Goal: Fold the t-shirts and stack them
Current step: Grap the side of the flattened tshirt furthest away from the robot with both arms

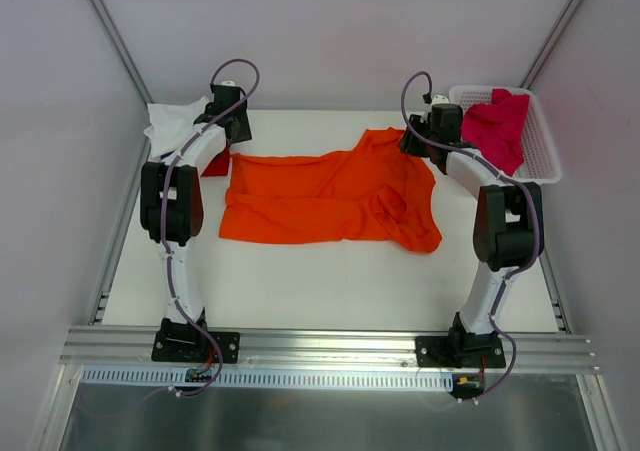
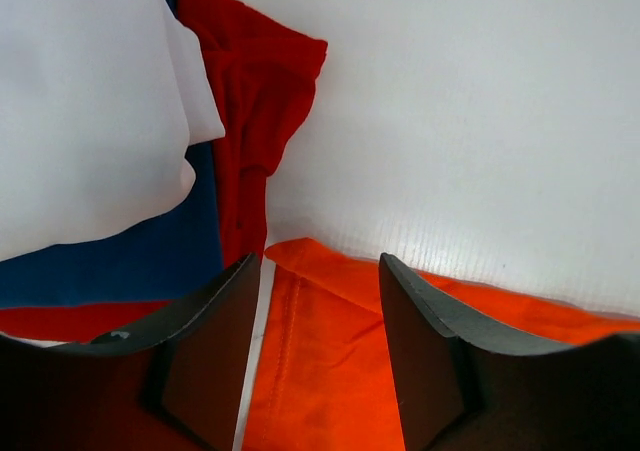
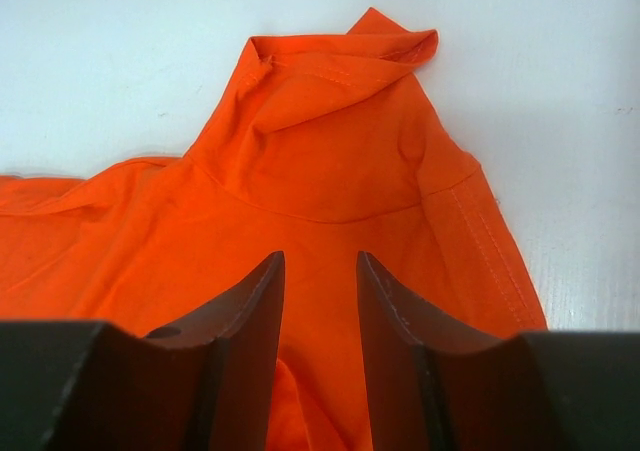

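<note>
The large orange t-shirt lies spread and rumpled across the middle of the table. My left gripper hovers over its far left corner. In the left wrist view the left gripper is open, and the hemmed orange corner lies between the fingers. My right gripper is at the shirt's far right. There the right gripper is open over orange cloth, below a raised sleeve. White, dark blue and red t-shirts are piled at the far left.
A white lattice basket stands at the back right with a crimson-pink t-shirt draped in it. The pile of white and red cloth sits beside the left arm. Grey walls enclose the table on three sides.
</note>
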Robot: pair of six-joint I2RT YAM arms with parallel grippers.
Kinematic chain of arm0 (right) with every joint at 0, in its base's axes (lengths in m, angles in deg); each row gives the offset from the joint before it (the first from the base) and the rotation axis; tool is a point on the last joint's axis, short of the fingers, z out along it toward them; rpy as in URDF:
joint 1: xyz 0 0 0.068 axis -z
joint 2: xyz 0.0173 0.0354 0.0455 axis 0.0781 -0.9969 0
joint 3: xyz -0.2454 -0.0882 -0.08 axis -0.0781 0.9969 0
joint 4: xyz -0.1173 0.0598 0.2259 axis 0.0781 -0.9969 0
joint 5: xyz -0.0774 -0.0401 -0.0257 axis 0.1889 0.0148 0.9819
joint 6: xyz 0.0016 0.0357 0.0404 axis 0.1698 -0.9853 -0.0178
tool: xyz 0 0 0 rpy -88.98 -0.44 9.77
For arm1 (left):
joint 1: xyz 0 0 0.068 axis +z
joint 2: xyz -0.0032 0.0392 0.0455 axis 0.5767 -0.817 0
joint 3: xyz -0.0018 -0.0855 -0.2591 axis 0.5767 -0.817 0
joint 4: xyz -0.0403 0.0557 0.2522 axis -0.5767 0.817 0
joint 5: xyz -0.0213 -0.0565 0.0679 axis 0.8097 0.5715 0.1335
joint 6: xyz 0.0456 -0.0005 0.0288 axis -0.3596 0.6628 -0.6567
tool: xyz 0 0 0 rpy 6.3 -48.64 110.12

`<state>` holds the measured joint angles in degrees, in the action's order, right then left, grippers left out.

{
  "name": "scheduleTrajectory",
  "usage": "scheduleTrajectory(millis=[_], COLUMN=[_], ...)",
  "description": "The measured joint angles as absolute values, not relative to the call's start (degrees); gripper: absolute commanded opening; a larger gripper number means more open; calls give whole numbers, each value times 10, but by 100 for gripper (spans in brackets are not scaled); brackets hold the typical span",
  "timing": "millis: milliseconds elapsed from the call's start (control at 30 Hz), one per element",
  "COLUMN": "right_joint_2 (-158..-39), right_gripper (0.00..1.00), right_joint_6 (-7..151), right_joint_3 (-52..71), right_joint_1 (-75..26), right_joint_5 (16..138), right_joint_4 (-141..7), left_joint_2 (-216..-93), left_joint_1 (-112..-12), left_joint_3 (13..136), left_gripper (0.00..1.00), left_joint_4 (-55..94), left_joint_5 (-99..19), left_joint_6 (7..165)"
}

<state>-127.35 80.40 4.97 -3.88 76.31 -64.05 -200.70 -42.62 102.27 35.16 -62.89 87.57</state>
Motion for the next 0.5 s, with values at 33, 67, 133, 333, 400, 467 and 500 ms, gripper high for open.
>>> scheduleTrajectory(millis=[33, 67, 133, 333, 400, 467, 500], right_joint_2=[-1275, -1275, -1276, -1275, -1275, -1275, -1275], right_gripper=[38, 38, 38, 38, 38, 38, 38], right_joint_6=[803, 802, 801, 796, 795, 795, 795], right_joint_3=[50, 50, 50, 53, 57, 62, 64], right_joint_1=[-37, -36, -34, -26, -24, -23, -23], right_joint_5=[762, 761, 760, 753, 751, 750, 749], right_joint_4=[-641, -641, -640, -634, -631, -628, -628], left_joint_2=[-2009, -2013, -2021, -2038, -2043, -2048, -2051], left_joint_1=[-426, -426, -423, -419, -419, -418, -415], left_joint_3=[1024, 1027, 1029, 1031, 1036, 1040, 1044], left_gripper=[52, 52, 52, 52, 52, 51, 50], left_joint_4=[358, 366, 380, 424, 438, 450, 454], left_joint_5=[-628, -626, -624, -618, -614, -610, -609], left_joint_6=[874, 874, 873, 873, 873, 873, 873])
